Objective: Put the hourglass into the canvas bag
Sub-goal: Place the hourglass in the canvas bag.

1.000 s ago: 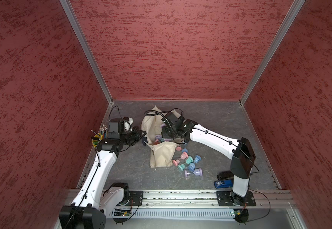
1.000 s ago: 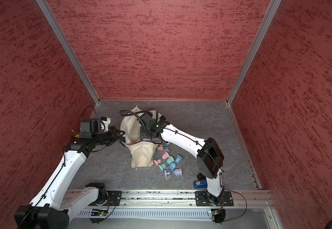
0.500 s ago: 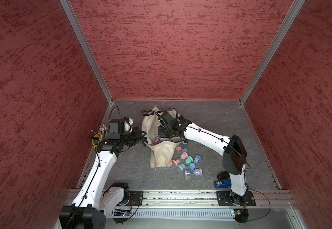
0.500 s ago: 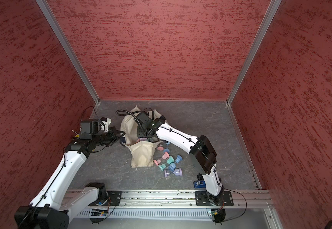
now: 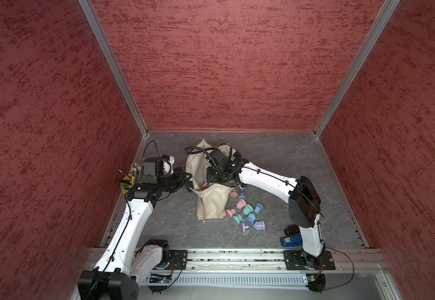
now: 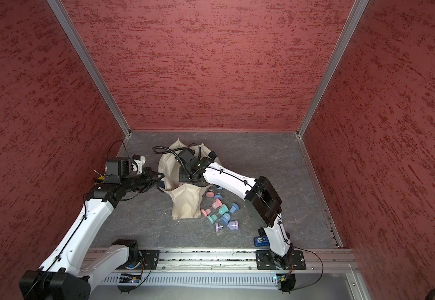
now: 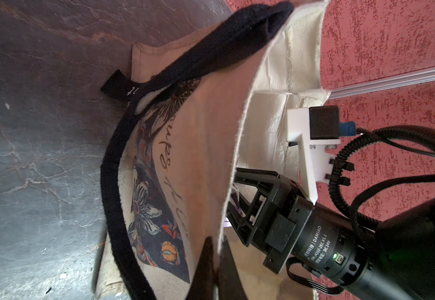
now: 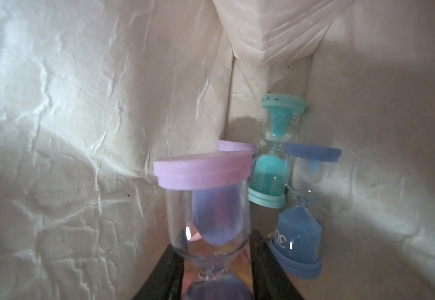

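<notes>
Hourglass sits clamped in my right gripper inside the canvas bag; left gripper pinches its rim.

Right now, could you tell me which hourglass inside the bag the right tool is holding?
The lilac-capped hourglass: the right tool clamps its wide lower part. The teal hourglass and the blue hourglass lie free deeper in the canvas bag.

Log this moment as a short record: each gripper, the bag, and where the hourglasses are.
left gripper: shut on the canvas bag rim, holding the mouth open
right gripper: inside the bag, shut on the lilac hourglass
already in bag: teal hourglass, blue hourglass
outside bag: loose hourglasses on the table beside it
</notes>
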### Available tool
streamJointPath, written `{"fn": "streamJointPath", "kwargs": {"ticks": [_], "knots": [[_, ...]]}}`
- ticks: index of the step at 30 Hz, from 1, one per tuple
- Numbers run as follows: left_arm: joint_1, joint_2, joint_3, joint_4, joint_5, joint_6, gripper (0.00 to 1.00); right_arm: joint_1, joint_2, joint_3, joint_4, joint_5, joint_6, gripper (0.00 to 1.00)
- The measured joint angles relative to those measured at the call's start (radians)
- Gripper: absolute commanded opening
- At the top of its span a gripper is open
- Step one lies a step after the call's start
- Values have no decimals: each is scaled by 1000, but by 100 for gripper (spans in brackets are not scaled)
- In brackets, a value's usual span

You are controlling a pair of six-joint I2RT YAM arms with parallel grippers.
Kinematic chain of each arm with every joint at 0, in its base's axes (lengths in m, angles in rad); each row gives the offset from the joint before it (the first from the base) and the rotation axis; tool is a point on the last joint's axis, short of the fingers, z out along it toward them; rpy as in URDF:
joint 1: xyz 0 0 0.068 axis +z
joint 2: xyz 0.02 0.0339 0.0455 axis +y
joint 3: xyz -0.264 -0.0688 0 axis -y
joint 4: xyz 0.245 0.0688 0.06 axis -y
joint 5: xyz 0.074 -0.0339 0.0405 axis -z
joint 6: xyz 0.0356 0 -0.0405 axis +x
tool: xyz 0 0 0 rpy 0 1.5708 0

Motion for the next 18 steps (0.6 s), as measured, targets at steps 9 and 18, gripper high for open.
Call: {"fn": "streamJointPath", "kwargs": {"ticks": [9, 18], "knots": [[-1, 0, -8, 11, 1, 0, 0, 9, 4, 3, -6, 18, 0, 68], [-1, 2, -23, 24, 3, 0, 0, 23, -60, 56, -86, 131, 1, 69]]}}
